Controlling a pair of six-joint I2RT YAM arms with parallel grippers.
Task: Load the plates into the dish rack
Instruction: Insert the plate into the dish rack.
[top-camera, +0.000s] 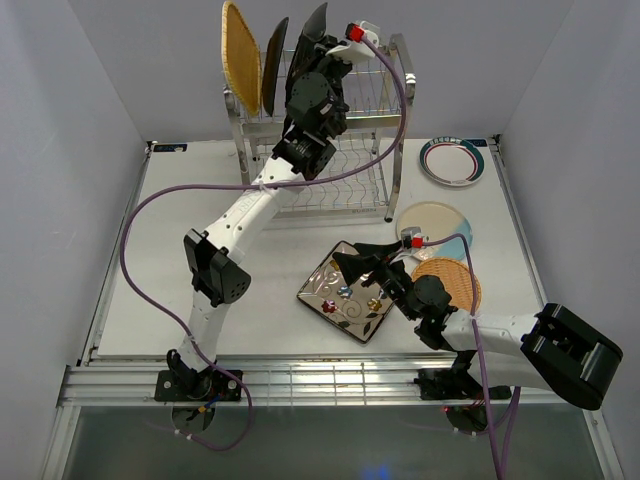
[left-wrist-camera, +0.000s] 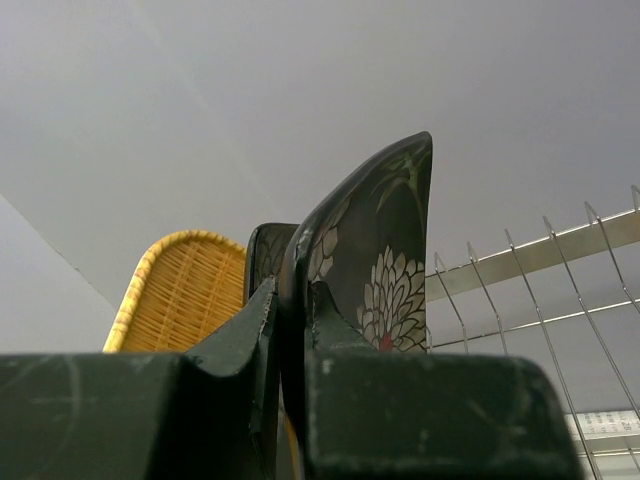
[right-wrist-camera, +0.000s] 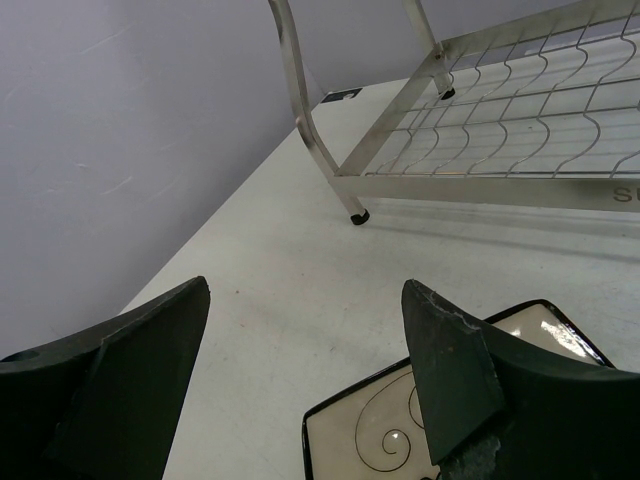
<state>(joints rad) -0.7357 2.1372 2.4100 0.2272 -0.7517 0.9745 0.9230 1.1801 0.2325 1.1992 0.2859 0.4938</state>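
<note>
My left gripper (top-camera: 318, 72) is shut on the edge of a black square plate with white flowers (left-wrist-camera: 385, 250), holding it upright at the top tier of the dish rack (top-camera: 385, 120). A woven orange-tan plate (top-camera: 240, 55) and a second black plate (top-camera: 275, 65) stand in the rack's top slots to the held plate's left. My right gripper (top-camera: 356, 266) is open and empty high above the far corner of the cream floral square plate (top-camera: 345, 295), which lies flat on the table. In the right wrist view that plate's corner (right-wrist-camera: 380, 430) lies under the right finger (right-wrist-camera: 450, 350).
A second woven plate (top-camera: 450, 282), a cream-blue round plate (top-camera: 437, 222) and a teal-rimmed white plate (top-camera: 453, 160) lie on the table to the right of the rack. The rack's lower shelf (right-wrist-camera: 500, 120) stands just beyond my right gripper. Walls enclose the table on three sides.
</note>
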